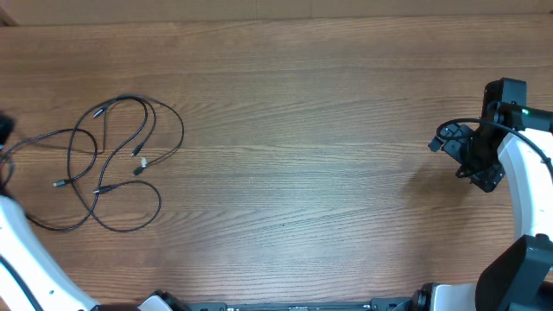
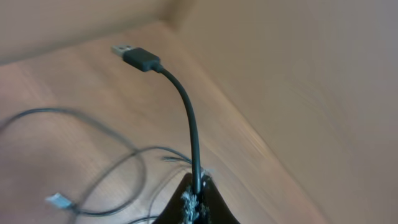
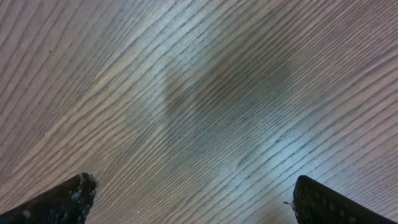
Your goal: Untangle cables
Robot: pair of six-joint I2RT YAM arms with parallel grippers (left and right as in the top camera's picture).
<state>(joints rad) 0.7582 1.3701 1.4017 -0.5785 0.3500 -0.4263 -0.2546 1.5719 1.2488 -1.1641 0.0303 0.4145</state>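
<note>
**Left gripper** [image 2: 196, 202]: the jaws are pressed together on one thin black cord [image 2: 190, 118], pinching it a short way behind its end. From the pinch the cord rises toward 12 o'clock, bends to 11 o'clock and ends in a USB plug [image 2: 138, 57] held clear of the surface. Toward 8 o'clock of the pinch, slack loops lie on the wood, with a small silver-tipped plug [image 2: 59, 200] among them.

**Right gripper** [image 3: 193, 202]: its fingers [image 3: 65, 199] are spread wide with nothing between them. Only bare wood grain shows beneath.

**Overhead:** the cables [image 1: 117, 160] lie as a loose heap at 9 o'clock on the table [image 1: 328, 130], with several loops crossing one another. One strand leads from the heap toward the left edge, where the left gripper sits mostly out of frame. The right gripper stands at 3 o'clock, well apart from the heap.

**Assessment:** the step in hand appears to be drawing one cord out of the heap by its plug end. Separation is not done, since the crossings are plainly there. The next move calls for letting go of the held end and moving the left gripper back over the heap to close again there.
</note>
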